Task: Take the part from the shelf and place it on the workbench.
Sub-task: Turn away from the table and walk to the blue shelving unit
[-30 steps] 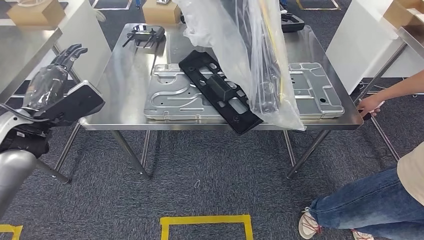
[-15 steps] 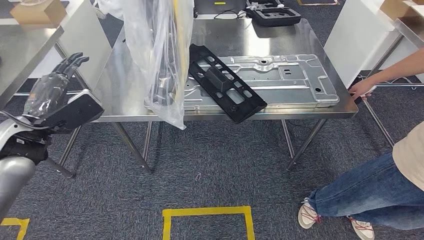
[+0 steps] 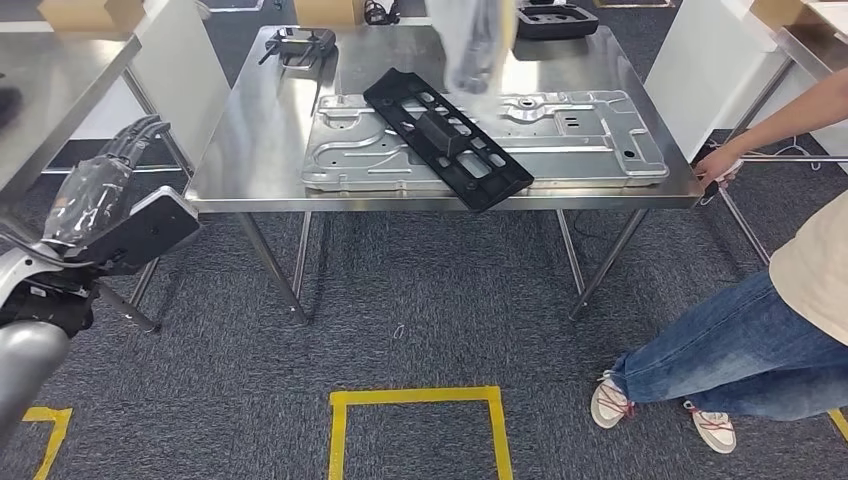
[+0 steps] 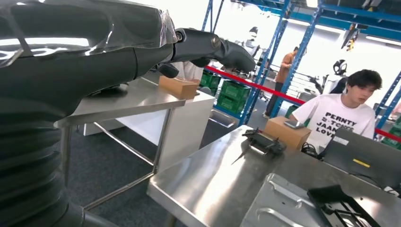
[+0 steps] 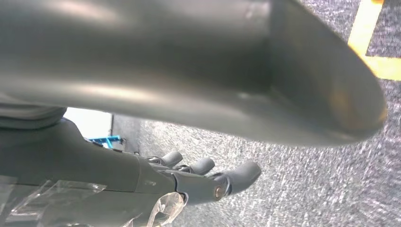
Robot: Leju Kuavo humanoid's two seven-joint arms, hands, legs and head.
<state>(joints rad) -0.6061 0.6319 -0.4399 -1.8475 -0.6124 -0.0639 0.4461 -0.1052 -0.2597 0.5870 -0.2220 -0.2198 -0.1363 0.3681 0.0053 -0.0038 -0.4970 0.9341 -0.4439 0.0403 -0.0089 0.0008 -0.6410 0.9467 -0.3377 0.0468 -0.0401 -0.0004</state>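
Note:
A long black part [image 3: 447, 135] [image 4: 340, 201] lies slantwise on a silver pressed plate [image 3: 560, 150] [image 4: 283, 203], which rests on the steel workbench [image 3: 260, 150] [image 4: 213, 179]. A blurred thing in clear plastic [image 3: 475, 40] hangs over the bench's far side; what holds it is out of frame. My left hand [image 3: 110, 175] [image 4: 142, 47], covered in plastic film, is raised left of the bench with its fingers stretched out and nothing in them. My right hand [image 5: 203, 177] is over the carpet with its fingers extended and nothing in it.
A person in jeans stands at the right, one hand [image 3: 718, 165] on the bench's right corner. A black device [image 3: 297, 42] [image 4: 262, 142] and a black case [image 3: 560, 18] sit at the bench's far edge. A second steel table [image 3: 50, 90] is on my left, and yellow tape [image 3: 415, 400] marks the carpet.
The view has shifted, so the camera has moved. The plastic-wrapped thing swung from right of centre to the left, then back to the far middle. My left hand has hardly changed.

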